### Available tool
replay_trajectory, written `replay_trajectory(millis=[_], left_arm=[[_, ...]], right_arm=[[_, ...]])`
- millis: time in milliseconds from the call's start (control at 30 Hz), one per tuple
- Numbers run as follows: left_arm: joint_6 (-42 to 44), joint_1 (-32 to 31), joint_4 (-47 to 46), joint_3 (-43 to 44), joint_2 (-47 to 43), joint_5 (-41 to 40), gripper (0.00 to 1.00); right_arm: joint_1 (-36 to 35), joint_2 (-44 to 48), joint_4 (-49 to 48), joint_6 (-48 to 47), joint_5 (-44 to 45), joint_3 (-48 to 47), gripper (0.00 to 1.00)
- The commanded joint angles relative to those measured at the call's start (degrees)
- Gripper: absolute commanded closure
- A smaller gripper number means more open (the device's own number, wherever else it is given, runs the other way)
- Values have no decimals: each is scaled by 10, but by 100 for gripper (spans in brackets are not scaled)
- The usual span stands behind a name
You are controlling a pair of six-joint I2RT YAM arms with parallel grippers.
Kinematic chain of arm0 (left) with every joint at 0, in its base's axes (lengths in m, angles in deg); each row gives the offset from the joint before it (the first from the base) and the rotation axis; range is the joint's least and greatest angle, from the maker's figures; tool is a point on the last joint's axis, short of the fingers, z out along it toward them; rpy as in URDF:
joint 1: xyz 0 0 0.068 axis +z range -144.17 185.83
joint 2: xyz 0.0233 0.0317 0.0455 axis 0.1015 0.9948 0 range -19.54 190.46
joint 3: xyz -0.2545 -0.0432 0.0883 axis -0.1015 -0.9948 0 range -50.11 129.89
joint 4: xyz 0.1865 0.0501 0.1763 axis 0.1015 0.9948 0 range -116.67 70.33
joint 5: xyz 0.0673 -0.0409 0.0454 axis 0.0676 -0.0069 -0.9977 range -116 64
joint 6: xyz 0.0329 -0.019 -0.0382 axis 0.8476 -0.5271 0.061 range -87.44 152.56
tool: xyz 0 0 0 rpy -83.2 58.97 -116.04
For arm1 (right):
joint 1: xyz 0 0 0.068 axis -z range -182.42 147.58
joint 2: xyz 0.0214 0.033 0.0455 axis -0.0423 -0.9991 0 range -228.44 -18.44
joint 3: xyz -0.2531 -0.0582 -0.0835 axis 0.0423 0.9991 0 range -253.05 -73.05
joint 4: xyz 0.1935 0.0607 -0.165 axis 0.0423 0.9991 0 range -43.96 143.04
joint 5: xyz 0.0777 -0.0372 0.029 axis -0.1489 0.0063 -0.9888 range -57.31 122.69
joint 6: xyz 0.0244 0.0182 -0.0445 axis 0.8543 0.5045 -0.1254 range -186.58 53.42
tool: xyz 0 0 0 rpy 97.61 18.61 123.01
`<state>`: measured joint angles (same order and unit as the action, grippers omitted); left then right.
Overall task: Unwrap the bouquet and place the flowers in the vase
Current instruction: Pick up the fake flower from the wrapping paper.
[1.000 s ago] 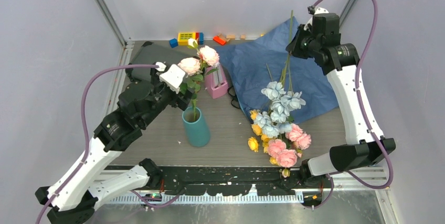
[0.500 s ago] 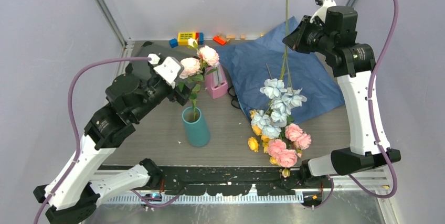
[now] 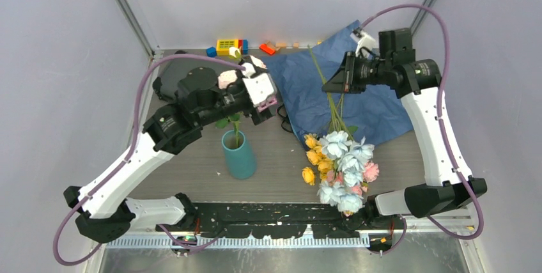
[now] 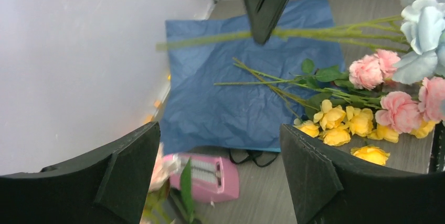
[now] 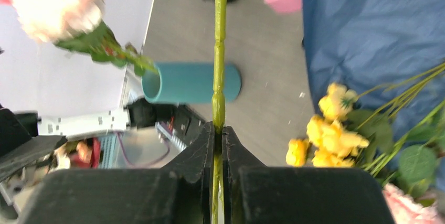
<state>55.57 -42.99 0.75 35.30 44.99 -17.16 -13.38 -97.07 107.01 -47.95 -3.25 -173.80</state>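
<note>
The right gripper (image 5: 218, 129) is clamped on a thin green stem (image 5: 219, 51). Its pale blue blooms (image 3: 348, 161) hang over yellow and pink flowers (image 3: 313, 158) lying at five o'clock on the table (image 3: 281, 171). The teal vase (image 3: 238, 155) stands upright at eight o'clock, holding one leafy stalk (image 3: 236, 133). The left gripper (image 4: 218, 135) gapes wide at the vase's one o'clock.

One teal vase (image 3: 239, 155), one blue paper sheet (image 3: 307, 81), one pink toy toaster; flowers (image 3: 339, 164) at five o'clock too bunched to count.
</note>
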Motion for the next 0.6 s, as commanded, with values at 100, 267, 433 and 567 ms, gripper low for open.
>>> replay_trajectory(millis=[100,267,433,567], left_arm=[[184,-75,-107,-54,18,2,13],[261,-80,-146,-128,24,10,11],[296,-88,-152,-149,42,-8,8],[330,-103,-164,-161,56,-40,8]], right_arm=[[-44,24,36,-24,-102,75,100],[-64,30,51,-48,-152,99,100],[-90,24,84,-74,-171,100,100],[-111,19,85,-82,-184,97,100]])
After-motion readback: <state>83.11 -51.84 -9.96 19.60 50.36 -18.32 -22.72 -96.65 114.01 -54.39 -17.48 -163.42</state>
